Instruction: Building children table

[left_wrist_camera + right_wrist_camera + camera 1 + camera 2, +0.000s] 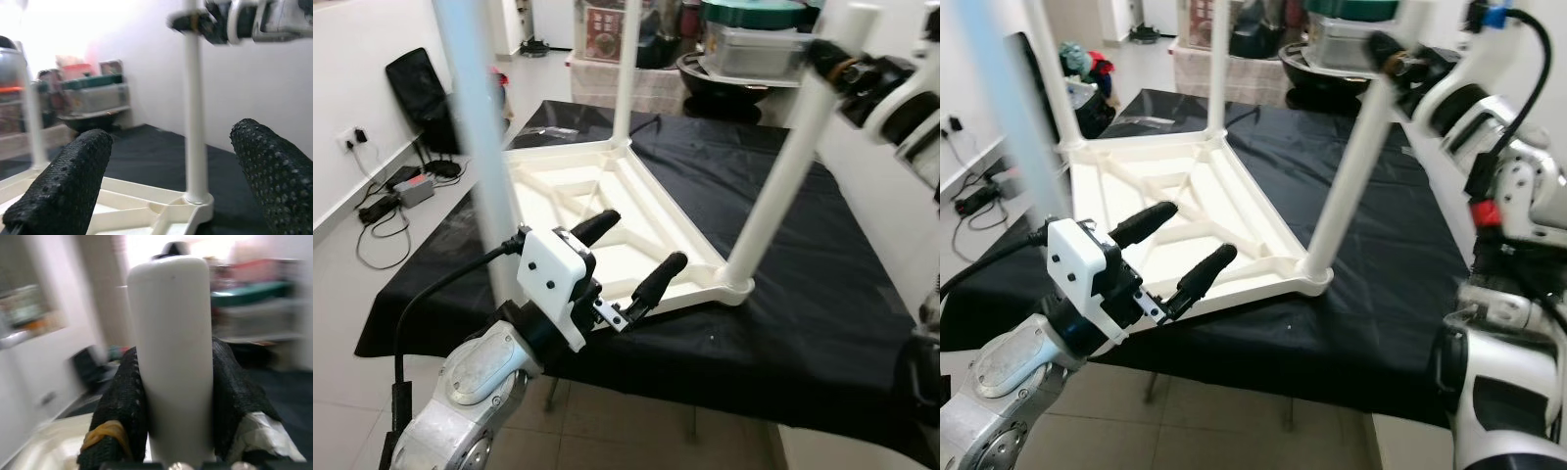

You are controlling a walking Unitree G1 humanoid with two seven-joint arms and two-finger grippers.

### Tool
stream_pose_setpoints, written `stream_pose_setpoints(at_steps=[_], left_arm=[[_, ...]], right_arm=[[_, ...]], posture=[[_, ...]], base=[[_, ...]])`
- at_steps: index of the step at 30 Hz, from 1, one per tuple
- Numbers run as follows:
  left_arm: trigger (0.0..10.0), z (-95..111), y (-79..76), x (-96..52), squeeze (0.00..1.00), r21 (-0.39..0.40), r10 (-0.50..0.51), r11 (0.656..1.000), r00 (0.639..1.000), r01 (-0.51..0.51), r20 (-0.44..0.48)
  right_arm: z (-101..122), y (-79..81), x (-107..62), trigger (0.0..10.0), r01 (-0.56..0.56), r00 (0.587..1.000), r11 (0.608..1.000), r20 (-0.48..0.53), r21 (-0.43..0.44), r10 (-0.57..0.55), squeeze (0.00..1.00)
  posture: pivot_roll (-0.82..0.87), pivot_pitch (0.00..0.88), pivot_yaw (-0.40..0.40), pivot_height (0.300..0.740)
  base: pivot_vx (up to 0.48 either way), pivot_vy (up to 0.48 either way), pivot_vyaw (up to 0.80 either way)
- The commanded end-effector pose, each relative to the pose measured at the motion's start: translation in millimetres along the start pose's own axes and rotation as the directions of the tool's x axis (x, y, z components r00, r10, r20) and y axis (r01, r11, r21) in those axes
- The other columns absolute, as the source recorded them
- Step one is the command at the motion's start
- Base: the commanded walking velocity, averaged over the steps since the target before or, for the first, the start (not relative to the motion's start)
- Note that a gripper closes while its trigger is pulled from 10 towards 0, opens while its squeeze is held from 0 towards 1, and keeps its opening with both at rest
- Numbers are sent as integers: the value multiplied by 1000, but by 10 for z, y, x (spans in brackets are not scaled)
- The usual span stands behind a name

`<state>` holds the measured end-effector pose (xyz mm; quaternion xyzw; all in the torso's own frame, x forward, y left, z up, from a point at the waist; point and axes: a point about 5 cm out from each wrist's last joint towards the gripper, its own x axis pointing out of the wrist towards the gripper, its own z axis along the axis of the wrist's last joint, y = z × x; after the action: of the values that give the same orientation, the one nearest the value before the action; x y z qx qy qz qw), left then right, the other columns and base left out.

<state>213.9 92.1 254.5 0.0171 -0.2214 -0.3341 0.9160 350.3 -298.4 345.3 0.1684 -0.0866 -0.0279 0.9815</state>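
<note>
Tabletop (607,201), white plastic and inverted, lies on a black cloth (822,294) that covers a work table; its ribbed underside faces up. White table legs stand upright from its corners: a far leg (625,73), a blurred leg close to the camera on the robot's left (475,127), and a near-right leg (778,181) seated in the corner socket (736,286) and leaning slightly toward the robot's right. Right gripper (1383,59) grasps this near-right leg near its top end, the two black fingers (124,396) pressed against opposite sides of the white tube (176,357) in the right wrist view. Left gripper (636,257) hovers at the near edge of the tabletop, above the rim, its fingers (63,188) spread wide with nothing between them. In the left wrist view the near-right leg (194,127) rises from its socket between the two spread fingers, some way beyond them. Storage bins (754,39) are stacked behind the table, and a black bag (419,93) and cables (386,211) lie on the floor by the wall to the robot's left
</note>
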Motion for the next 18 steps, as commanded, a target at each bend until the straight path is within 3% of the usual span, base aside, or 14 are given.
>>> stream_pose_setpoints(at_steps=[1,3,4,5,7,12,13,15,17,18], left_arm=[[10000,16,-22,-2,0,-4,-6,1000,1000,6,5],[10000,21,-22,-12,0,-3,-5,1000,1000,5,2],[10000,21,-22,-12,0,-3,-5,1000,1000,5,2],[10000,25,-21,-21,0,-1,-3,1000,1000,3,0],[10000,25,-21,-21,0,-1,-3,1000,1000,3,0],[10000,32,-28,-33,0,0,-3,1000,1000,3,-3],[10000,34,-31,-35,0,0,-5,1000,1000,5,-3],[10000,34,-31,-35,0,0,-5,1000,1000,5,-3],[10000,41,-34,-36,0,0,-6,1000,1000,6,-6],[10000,41,-34,-36,0,0,-6,1000,1000,6,-6]], right_arm=[[-680,-571,-84,0,319,920,945,-267,79,-288,0],[-866,-775,-175,0,423,870,902,-315,81,-380,0],[-866,-775,-175,0,423,870,902,-315,81,-380,0],[-1083,-878,-255,0,480,824,875,-374,63,-425,0],[-1083,-878,-255,0,480,824,875,-374,63,-425,0],[-1427,-853,-352,0,482,773,876,-481,21,-414,0],[-1566,-837,-392,0,485,746,875,-522,1,-413,0],[-1566,-837,-392,0,485,746,875,-522,1,-413,0],[-1926,-796,-507,0,505,667,862,-614,-44,-422,0],[-1926,-796,-507,0,505,667,862,-614,-44,-422,0]], posture=[[-73,59,-100,740],[-68,61,-104,740],[-68,61,-104,740],[-66,60,-103,740],[-66,60,-103,740],[-57,63,-105,740],[-58,67,-105,740],[-58,67,-105,740],[-49,77,-105,740],[-49,77,-105,740]], base=[[0,0,0],[0,0,0],[0,0,0],[0,0,0],[0,0,0],[0,0,0],[0,0,0],[0,0,0],[0,0,0],[0,0,0]])
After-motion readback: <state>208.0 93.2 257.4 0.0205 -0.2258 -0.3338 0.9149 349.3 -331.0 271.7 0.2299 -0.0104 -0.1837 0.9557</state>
